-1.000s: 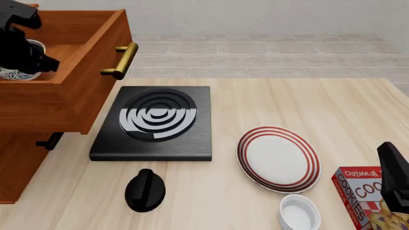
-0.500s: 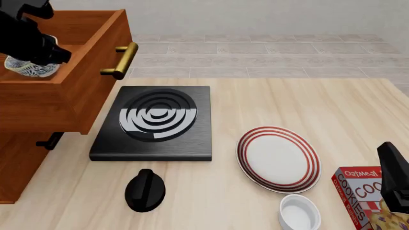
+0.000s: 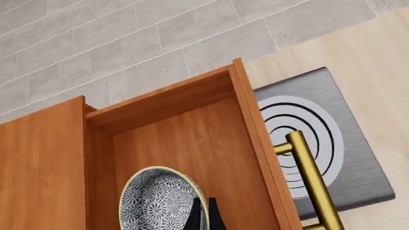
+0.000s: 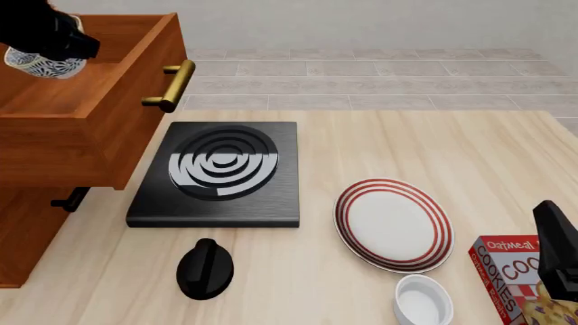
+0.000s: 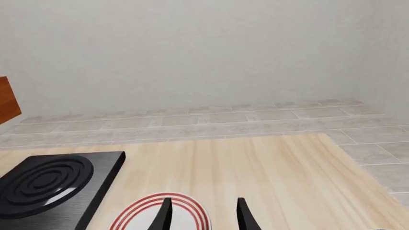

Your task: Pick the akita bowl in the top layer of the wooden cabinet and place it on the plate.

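Akita bowl (image 4: 43, 62) above the open top layer (image 4: 86, 101).
My left gripper (image 3: 206, 214) pinches its rim; my right gripper (image 5: 203, 211) gapes, holding nothing.

Front cam sits high on the arms' side, facing fwd/down over the table (image 4: 470, 142). Left wrist cam looks steeply down, close, into the top layer (image 3: 191, 148); right wrist cam is low, facing the far edge. All three share the stove (image 4: 221, 169).

Left gripper (image 4: 56, 49) has risen with the akita bowl (image 4: 40, 63); bowl now above the top layer (image 4: 91, 128) rim, earlier down inside the drawer.
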Available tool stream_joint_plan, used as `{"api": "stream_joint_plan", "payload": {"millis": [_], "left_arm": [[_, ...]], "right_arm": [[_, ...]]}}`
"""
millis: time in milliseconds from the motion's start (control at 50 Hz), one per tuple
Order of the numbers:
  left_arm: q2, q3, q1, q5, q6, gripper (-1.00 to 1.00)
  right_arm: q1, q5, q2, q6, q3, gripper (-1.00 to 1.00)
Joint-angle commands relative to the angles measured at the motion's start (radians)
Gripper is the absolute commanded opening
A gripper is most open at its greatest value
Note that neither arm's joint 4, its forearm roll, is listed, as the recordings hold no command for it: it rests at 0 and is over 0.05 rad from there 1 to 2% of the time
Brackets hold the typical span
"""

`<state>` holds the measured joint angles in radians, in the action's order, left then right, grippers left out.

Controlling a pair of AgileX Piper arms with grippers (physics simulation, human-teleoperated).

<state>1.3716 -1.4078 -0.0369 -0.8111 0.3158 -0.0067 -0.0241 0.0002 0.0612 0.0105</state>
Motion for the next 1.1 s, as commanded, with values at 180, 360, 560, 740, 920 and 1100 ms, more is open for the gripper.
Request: {"api": "stream_joint_plan", "payload": {"millis": [180, 360, 560, 740, 920, 1100], "left_arm": [[-0.016, -0.098, -0.043, -0.039, -0.002, -1.0], [-0.02, -0.144, -0.064, -0.058, 0.001, -1.0], [-0.018, -0.208, -0.076, -0.08, 0.014, -1.0], [-0.013, -0.27, -0.081, -0.091, 0.038, -1.0], [-0.008, -0.31, -0.09, -0.082, 0.068, -1.0], [0.005, -0.354, -0.136, -0.085, 0.08, -1.0]], "right_arm": [[0.0, -0.001, 0.0, -0.002, 0.0, 1.0], [0.0, 0.0, 0.0, -0.001, 0.0, 1.0], [0.0, -0.001, 0.0, -0.002, 0.001, 1.0], [0.001, -0.002, 0.0, -0.001, 0.001, 1.0], [0.003, 0.0, 0.0, 0.001, 0.001, 1.0], [0.004, 0.0, 0.0, 0.001, 0.0, 1.0]]}}
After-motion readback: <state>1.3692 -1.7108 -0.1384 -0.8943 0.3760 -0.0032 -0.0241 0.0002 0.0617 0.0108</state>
